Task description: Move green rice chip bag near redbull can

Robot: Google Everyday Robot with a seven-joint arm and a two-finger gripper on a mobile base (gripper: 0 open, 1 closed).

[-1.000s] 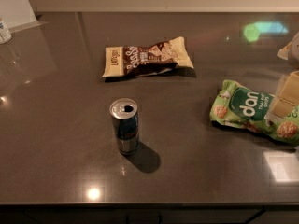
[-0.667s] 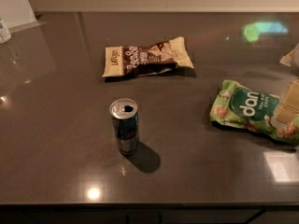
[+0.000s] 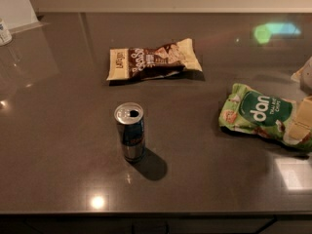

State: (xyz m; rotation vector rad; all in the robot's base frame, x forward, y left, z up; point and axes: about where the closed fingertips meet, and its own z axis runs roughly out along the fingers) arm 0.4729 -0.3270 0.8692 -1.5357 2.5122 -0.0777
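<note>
The green rice chip bag (image 3: 258, 115) lies flat at the right of the dark countertop, its "dan" oval facing up. The redbull can (image 3: 130, 131) stands upright left of centre, well apart from the bag, its silver top with the tab hole showing. My gripper (image 3: 304, 97) is at the right edge of the view, mostly cut off. It is open: one cream finger (image 3: 301, 120) lies over the bag's right end and the other finger (image 3: 303, 73) is just behind the bag. It holds nothing.
A brown and cream snack bag (image 3: 153, 60) lies behind the can, toward the back of the countertop (image 3: 63, 130). A small white container (image 3: 4, 31) stands at the far left edge. The counter's front edge runs along the bottom of the view.
My gripper has dropped lower and drawn a little to the right over the green bag's right end. The bag, the can and the brown bag have not moved.
</note>
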